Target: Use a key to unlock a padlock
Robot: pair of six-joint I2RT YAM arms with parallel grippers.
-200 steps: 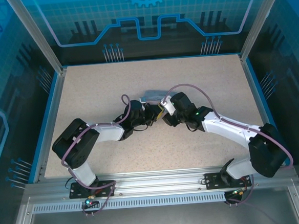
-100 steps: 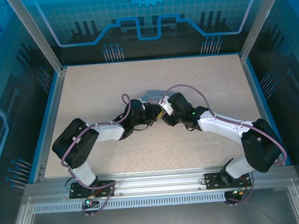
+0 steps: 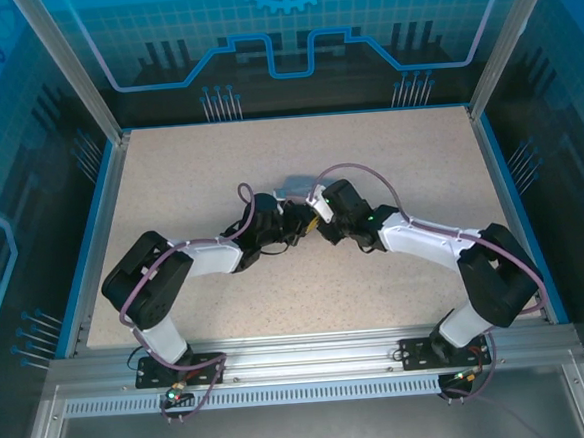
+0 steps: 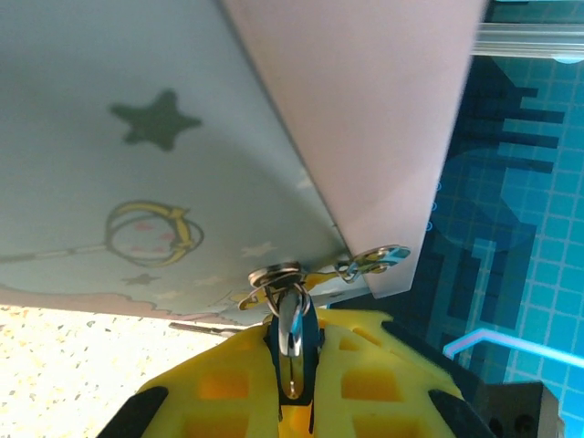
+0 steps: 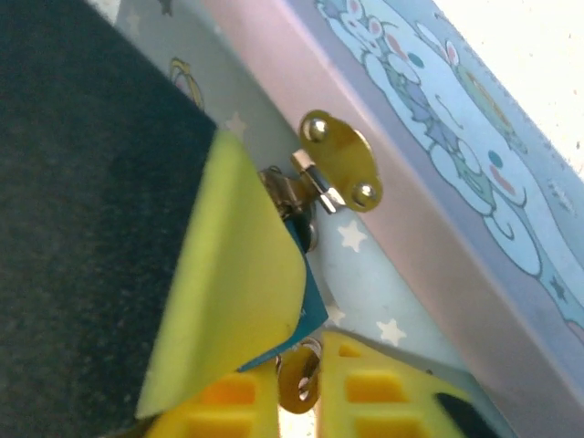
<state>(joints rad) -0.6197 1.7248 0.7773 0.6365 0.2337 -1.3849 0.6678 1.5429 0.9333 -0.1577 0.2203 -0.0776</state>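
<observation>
A pale blue cartoon-printed tin [image 3: 288,186] lies mid-table, and both grippers meet at its near side. My left gripper [image 4: 297,338] is shut on the small silvery padlock [image 4: 289,315], which hangs from the tin's hasp [image 4: 374,260]. In the right wrist view, my right gripper [image 5: 301,365] is shut on the brass-coloured round head of the key [image 5: 297,388], just below the hasp [image 5: 338,164]. The key's blade is hidden behind the left gripper's yellow finger [image 5: 228,292]. From above, the left gripper [image 3: 300,221] and right gripper [image 3: 319,224] are nearly touching.
The speckled beige table [image 3: 218,164] has a raised blue rim [image 3: 100,227] and aluminium posts at its back corners. Open tabletop lies behind and to both sides of the tin. The right arm's purple cable [image 3: 354,170] loops over its wrist.
The right gripper has closed on the key. The right arm's elbow has swung left and inward. The left arm has held still on the padlock.
</observation>
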